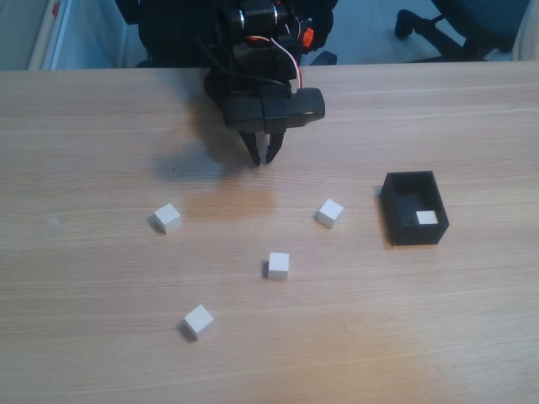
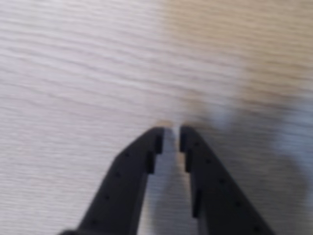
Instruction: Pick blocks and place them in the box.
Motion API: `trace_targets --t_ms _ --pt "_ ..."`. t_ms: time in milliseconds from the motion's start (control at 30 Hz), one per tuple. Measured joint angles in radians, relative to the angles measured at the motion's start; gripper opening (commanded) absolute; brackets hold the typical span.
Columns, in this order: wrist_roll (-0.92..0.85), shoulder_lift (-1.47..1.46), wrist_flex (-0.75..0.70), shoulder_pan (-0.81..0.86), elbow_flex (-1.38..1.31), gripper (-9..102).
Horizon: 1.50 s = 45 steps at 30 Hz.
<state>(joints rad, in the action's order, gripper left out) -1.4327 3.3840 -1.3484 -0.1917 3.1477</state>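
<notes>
I hold the fingers (image 1: 262, 157) nearly closed and empty near the desk's (image 1: 84, 126) far edge, the nearest block (image 1: 330, 213) lying nearer the front edge, toward the box (image 1: 414, 208).

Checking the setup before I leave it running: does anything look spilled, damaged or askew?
Nothing stands out. Four white blocks sit apart on the table, one block lies in the upright box, and the pincer hangs empty, nearly closed.
</notes>
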Motion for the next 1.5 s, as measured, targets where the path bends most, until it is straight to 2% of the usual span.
trace_targets --t_ms 67,200,300,1067,1333,1500 --pt "-0.012 0.0 0.0 0.0 0.0 0" --pt "-0.066 0.0 -0.002 0.176 0.0 0" --pt "-0.077 -0.002 -0.003 0.193 0.0 0" --pt "-0.08 0.0 -0.003 0.196 0.0 0" --pt "-0.089 -0.011 -0.003 0.169 0.0 0" --pt "-0.034 -0.055 -0.002 0.124 -0.012 0"
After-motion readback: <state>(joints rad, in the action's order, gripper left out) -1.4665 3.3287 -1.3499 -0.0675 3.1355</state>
